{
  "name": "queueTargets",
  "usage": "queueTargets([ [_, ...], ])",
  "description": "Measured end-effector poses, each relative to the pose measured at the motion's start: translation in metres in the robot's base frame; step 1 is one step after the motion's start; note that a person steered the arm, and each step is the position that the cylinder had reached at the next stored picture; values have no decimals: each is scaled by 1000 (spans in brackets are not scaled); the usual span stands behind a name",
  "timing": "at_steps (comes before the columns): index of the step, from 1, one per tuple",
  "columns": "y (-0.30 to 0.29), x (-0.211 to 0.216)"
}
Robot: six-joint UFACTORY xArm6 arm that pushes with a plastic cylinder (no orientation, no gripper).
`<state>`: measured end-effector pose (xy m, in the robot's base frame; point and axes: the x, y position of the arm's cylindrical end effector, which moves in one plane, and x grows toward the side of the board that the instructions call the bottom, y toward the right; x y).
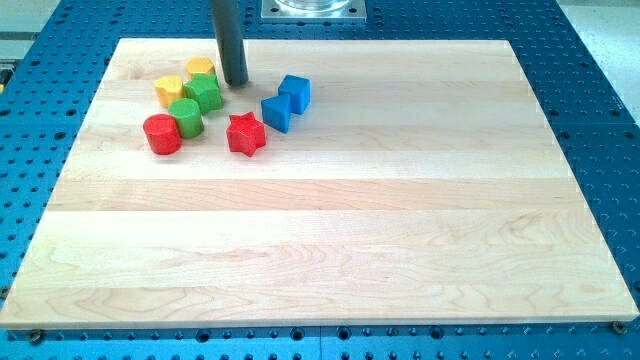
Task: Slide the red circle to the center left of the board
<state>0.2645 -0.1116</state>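
Observation:
The red circle (162, 134) is a short red cylinder at the upper left of the wooden board (330, 250), the leftmost of a cluster of blocks. It touches a green cylinder (186, 117) on its right. My tip (235, 83) stands at the top of the cluster, just right of a green star-like block (205, 92) and well up and right of the red circle. The tip does not touch the red circle.
Two yellow blocks (169, 90) (200, 68) sit above the green ones. A red star (245, 134) lies right of the green cylinder. Two blue blocks (276, 112) (295, 92) sit right of the tip. A blue perforated table (590, 90) surrounds the board.

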Motion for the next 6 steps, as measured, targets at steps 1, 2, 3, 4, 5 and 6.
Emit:
queueTargets([
  [1, -40, 12],
  [2, -51, 66],
  [3, -52, 129],
  [4, -56, 148],
  [5, -105, 169],
  [6, -88, 170],
])
